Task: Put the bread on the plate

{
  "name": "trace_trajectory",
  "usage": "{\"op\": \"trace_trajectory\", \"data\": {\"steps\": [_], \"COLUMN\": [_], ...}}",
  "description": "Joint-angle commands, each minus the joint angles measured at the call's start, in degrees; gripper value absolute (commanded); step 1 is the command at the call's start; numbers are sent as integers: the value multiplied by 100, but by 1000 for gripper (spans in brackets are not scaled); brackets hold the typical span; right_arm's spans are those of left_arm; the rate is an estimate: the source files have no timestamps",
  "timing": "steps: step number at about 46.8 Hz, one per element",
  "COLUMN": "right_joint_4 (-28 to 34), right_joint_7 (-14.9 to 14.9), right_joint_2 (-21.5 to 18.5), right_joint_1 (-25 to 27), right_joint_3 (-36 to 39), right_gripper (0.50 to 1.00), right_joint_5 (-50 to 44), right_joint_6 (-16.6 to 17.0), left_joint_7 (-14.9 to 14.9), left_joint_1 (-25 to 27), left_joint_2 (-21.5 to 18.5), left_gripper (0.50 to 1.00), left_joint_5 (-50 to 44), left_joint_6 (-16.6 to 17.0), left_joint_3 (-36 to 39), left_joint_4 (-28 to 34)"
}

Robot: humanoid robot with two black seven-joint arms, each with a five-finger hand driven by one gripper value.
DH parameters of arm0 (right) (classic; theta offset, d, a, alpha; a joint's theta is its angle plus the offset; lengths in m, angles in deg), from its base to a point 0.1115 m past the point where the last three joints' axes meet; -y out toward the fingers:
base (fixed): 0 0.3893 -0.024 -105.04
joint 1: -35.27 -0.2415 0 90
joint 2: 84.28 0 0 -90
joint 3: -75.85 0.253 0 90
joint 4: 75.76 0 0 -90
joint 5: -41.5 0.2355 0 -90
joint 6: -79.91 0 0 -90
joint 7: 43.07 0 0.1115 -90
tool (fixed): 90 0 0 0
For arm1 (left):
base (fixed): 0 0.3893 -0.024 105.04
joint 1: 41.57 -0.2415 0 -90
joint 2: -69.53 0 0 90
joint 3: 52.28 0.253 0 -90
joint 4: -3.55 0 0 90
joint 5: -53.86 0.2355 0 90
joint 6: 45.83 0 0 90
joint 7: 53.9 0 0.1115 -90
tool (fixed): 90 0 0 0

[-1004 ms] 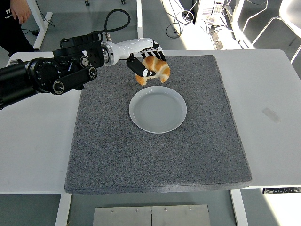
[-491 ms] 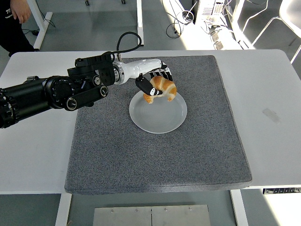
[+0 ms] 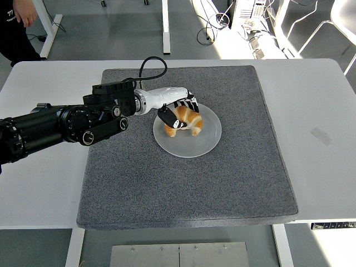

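One bread (image 3: 189,122), one plate (image 3: 196,146), one grey mat (image 3: 183,189), one white counter (image 3: 317,139). One arm in view, from the left edge. Bread: croissant-shaped, golden-brown crust, paler at its lower-left tip, curved. Located over the plate's upper-left portion, low against the plate; actual contact with the plate not discernible. Left hand (image 3: 177,114) clamped on the bread, dark fingers (image 3: 167,118) wrapped over its left side. Plate: round, white, near mat centre. A person's dark sleeve and hand (image 3: 22,11) at top-left corner.
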Motion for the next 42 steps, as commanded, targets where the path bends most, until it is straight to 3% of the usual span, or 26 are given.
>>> {"op": "trace_trajectory", "data": {"steps": [1, 10, 12, 18, 20, 33, 42], "right_joint_4": [0, 0, 0, 0, 0, 0, 0], "right_joint_7": [0, 0, 0, 0, 0, 0, 0], "right_joint_2": [0, 0, 0, 0, 0, 0, 0], "right_joint_1": [1, 1, -8, 1, 1, 1, 1], "right_joint_3": [0, 0, 0, 0, 0, 0, 0], "right_gripper": [1000, 1000, 1000, 1000, 1000, 1000, 1000], "right_joint_5": [2, 2, 2, 2, -7, 2, 2], "right_joint_6": [0, 0, 0, 0, 0, 0, 0], "left_joint_7": [10, 10, 10, 10, 10, 18, 71], "left_joint_1": [-35, -70, -71, -44, -27, -9, -53], "left_joint_2": [6, 15, 15, 41, 50, 32, -38], "left_gripper": [633, 678, 723, 937, 969, 975, 975], "left_joint_5": [29, 29, 3, -111, -216, -603, -1903], "left_joint_6": [8, 8, -1, -1, -10, -45, 25], "left_joint_3": [49, 58, 40, -56, -91, -153, -1136], "left_joint_4": [-32, -41, -41, -32, -32, -24, -41]}}
